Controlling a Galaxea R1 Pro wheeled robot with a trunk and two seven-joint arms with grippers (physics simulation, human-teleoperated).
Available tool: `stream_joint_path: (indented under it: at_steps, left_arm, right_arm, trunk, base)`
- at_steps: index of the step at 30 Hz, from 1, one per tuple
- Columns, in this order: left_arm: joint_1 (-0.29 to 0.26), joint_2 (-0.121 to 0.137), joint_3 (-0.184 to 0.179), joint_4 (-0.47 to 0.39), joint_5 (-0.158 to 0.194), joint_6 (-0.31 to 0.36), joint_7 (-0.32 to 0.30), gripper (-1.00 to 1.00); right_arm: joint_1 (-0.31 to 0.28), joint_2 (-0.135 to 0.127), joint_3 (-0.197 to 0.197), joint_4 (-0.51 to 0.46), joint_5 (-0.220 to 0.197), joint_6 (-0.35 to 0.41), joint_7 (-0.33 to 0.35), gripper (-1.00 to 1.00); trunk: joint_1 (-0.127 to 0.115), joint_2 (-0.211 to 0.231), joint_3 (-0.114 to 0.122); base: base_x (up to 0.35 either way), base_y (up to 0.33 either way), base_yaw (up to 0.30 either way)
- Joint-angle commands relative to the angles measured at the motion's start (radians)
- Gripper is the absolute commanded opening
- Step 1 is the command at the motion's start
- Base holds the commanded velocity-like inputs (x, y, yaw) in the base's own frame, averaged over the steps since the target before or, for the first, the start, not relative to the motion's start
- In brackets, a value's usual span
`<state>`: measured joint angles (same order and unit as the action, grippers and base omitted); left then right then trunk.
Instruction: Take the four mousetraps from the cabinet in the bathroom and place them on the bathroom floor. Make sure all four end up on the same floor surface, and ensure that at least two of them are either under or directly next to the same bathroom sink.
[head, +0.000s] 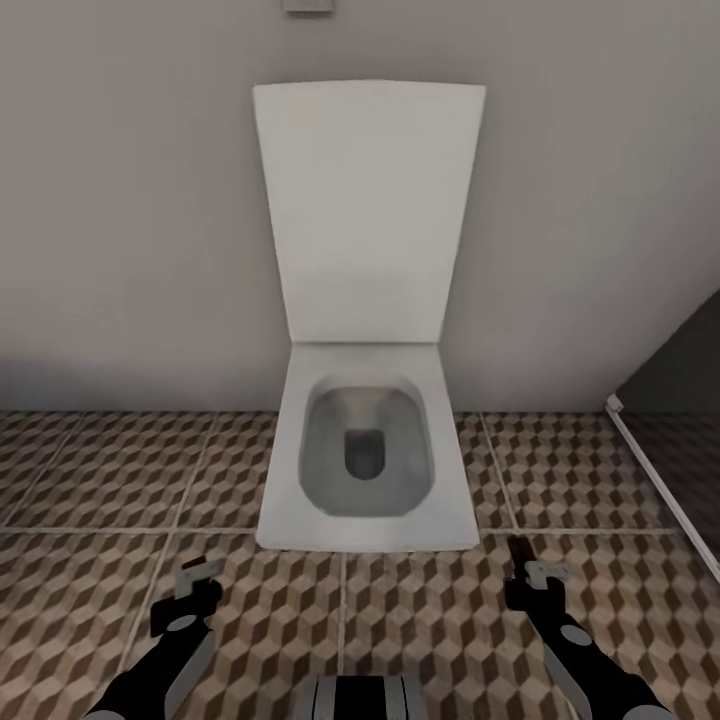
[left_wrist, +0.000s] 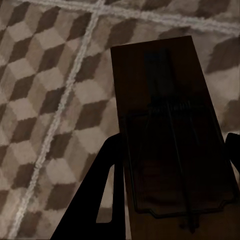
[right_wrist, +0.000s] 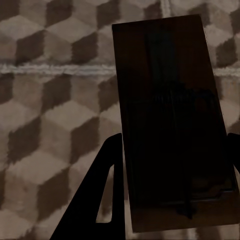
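Facing a toilet (head: 365, 440), each claw, left (head: 197, 578) and right (head: 530, 572), grips a mousetrap (left_wrist: 170, 135); releasing here risks missing the sink requirement.

Setting: bathroom, simulator render. Evidence, head view: white square-edged toilet (head: 365, 460) with its lid (head: 368, 210) raised upright against a plain grey-beige wall (head: 120, 200); floor (head: 100, 480) of large square tiles with pale grout lines, printed in a small brown, beige and grey cube pattern, the same tiling showing in both wrist views; at the right edge a dark panel (head: 680, 360) with a white strip (head: 665, 490) running along its base where it meets the floor
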<state>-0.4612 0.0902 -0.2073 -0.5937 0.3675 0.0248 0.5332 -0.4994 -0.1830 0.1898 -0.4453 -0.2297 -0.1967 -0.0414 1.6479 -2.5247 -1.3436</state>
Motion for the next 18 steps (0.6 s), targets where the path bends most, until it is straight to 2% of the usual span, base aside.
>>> stream_joint_path:
  at_steps: [1, 12, 18]
  left_arm:
    - [0.0, 0.001, -0.009, -0.002, 0.005, 0.004, 0.014, -1.0]
    - [0.0, 0.0, -0.009, -0.002, 0.005, -0.003, 0.021, -1.0]
    - [0.0, 0.0, -0.009, -0.002, 0.006, -0.004, 0.021, -1.0]
  right_arm:
    - [-0.001, -0.001, 0.008, 0.0, -0.011, -0.004, -0.001, -1.0]
    - [-0.001, -0.001, 0.008, 0.0, -0.011, -0.004, -0.002, -1.0]
    - [-0.001, -0.001, 0.008, 0.0, -0.011, -0.004, -0.002, -1.0]
  trunk:
    - [0.001, -0.001, -0.005]
    - [0.006, -0.003, -0.047]
    - [0.006, -0.003, -0.047]
  base:
    - [0.204, 0.0, 0.0]
    - [0.039, 0.0, 0.0]
    - [0.001, 0.0, 0.0]
